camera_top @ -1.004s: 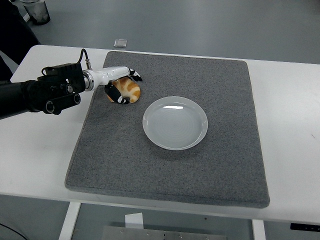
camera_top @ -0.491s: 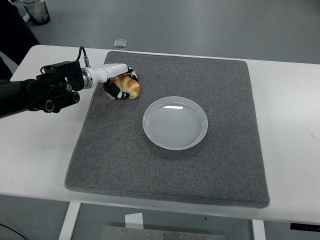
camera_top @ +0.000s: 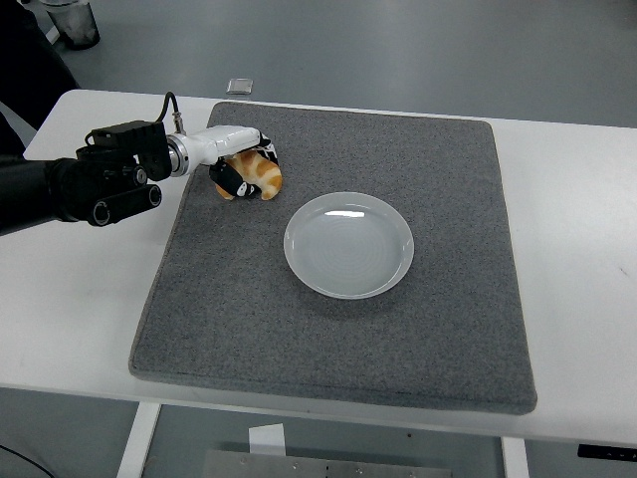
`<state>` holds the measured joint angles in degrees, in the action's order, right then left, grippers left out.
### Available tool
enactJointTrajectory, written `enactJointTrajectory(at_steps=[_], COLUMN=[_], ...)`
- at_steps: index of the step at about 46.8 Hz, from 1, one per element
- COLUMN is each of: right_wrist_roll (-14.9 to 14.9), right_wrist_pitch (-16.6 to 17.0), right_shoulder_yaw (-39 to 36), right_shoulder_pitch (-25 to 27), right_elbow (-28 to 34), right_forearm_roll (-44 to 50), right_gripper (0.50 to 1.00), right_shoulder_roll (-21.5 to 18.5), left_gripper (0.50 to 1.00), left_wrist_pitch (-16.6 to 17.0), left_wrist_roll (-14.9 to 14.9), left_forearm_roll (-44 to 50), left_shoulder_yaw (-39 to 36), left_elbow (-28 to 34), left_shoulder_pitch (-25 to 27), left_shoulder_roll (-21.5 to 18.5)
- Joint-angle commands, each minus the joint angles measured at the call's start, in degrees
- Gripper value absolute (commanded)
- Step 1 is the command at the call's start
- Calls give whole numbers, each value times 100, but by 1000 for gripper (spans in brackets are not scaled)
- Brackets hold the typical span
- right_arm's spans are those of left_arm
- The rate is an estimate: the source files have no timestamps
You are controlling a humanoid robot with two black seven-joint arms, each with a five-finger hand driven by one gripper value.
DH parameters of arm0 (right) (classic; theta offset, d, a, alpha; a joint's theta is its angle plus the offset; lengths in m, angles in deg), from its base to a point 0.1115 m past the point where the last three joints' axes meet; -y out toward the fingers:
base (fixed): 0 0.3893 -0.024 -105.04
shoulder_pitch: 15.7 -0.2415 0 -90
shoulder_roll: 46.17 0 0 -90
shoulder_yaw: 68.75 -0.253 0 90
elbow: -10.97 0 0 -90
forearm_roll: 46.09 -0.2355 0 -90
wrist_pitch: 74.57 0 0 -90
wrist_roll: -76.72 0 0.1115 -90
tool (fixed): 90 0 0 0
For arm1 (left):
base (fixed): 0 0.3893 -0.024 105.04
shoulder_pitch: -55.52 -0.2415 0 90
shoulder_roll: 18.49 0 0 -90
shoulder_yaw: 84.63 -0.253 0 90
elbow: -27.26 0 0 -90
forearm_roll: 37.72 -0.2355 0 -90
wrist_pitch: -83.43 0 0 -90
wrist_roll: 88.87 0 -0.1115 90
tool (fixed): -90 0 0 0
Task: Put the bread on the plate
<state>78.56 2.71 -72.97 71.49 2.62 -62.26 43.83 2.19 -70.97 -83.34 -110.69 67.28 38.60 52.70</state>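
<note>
A golden-brown bread roll (camera_top: 261,176) is held in my left hand (camera_top: 245,169) near the mat's far left corner, the fingers curled around it. Whether the roll still touches the mat cannot be told. The arm comes in from the left edge, black with a white hand. An empty white plate (camera_top: 348,244) lies at the middle of the grey mat (camera_top: 338,329), to the right of and nearer than the bread, clearly apart from the hand. My right arm does not show.
The mat lies on a white table (camera_top: 577,249). A small square object (camera_top: 240,86) lies on the floor beyond the table's far edge. A dark container (camera_top: 70,22) stands at the top left corner.
My left hand closed tighter around the bread and shifted slightly up and to the right with it. The plate has not moved.
</note>
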Motion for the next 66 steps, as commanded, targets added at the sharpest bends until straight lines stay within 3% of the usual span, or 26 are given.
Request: enactJointTrajectory(at_steps=[1, 13, 26, 38, 56, 66], right_wrist_roll=[0, 0, 0, 0, 0, 0], right_wrist_pitch=[6, 6, -2, -2, 6, 6], right_shoulder_yaw=[0, 0, 0, 0, 0, 0], right_shoulder_pitch=[0, 0, 0, 0, 0, 0], right_elbow=[0, 0, 0, 0, 0, 0], right_forearm_roll=[0, 0, 0, 0, 0, 0], right_gripper=[952, 952, 954, 952, 952, 952], right_shoulder_roll=[0, 0, 0, 0, 0, 0], left_gripper=[500, 500, 500, 500, 500, 500], left_wrist_pitch=[3, -50, -225, -331, -331, -559], left_wrist_roll=[11, 20, 29, 99, 459, 749], left_forearm_roll=[1, 71, 89, 80, 1, -8], left_shoulder_yaw=[12, 21, 30, 48, 654, 680], left_elbow=[24, 244, 543, 543, 1061, 1334], left_shoulder_pitch=[23, 576, 1402, 1965, 2167, 2334], left_shoulder_roll=[0, -97, -563, -677, -607, -545])
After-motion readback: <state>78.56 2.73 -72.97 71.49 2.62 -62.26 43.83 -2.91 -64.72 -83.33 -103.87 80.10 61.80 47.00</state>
